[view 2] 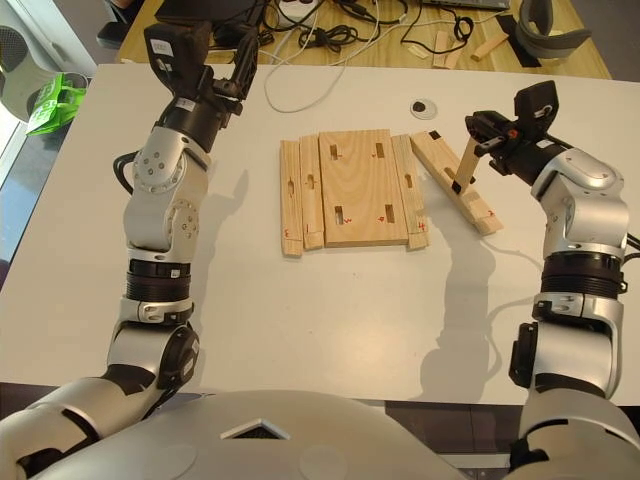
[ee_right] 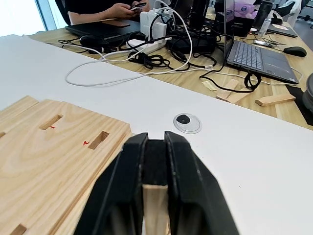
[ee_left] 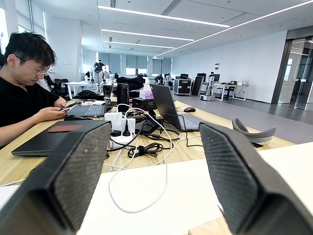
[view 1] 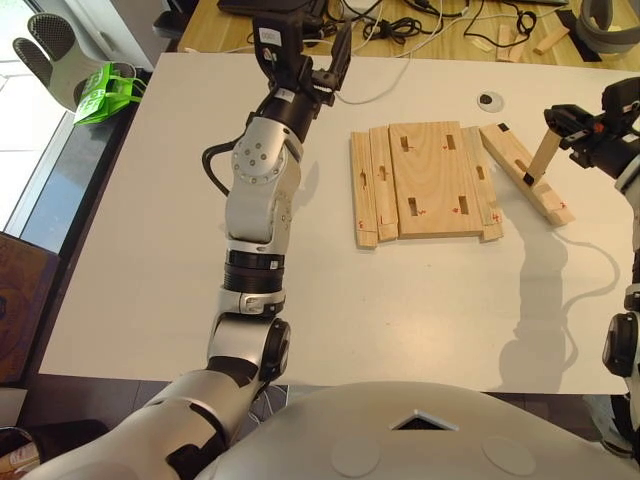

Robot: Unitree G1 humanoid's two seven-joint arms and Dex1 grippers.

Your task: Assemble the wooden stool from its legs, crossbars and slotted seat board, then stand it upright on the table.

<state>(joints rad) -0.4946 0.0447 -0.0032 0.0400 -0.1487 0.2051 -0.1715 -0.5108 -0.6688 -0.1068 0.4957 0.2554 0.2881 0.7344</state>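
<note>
We had the pale four-slot seat board lying flat on the table, right gripper pinching a slim crossbar, left gripper spread wide.

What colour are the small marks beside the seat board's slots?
Red marks, best seen in the right wrist view.

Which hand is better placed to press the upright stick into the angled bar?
Right. The right hand is shut on the stick, whose lower end meets the angled bar beside the board. The left hand is open and empty, off on the board's other side.
</note>
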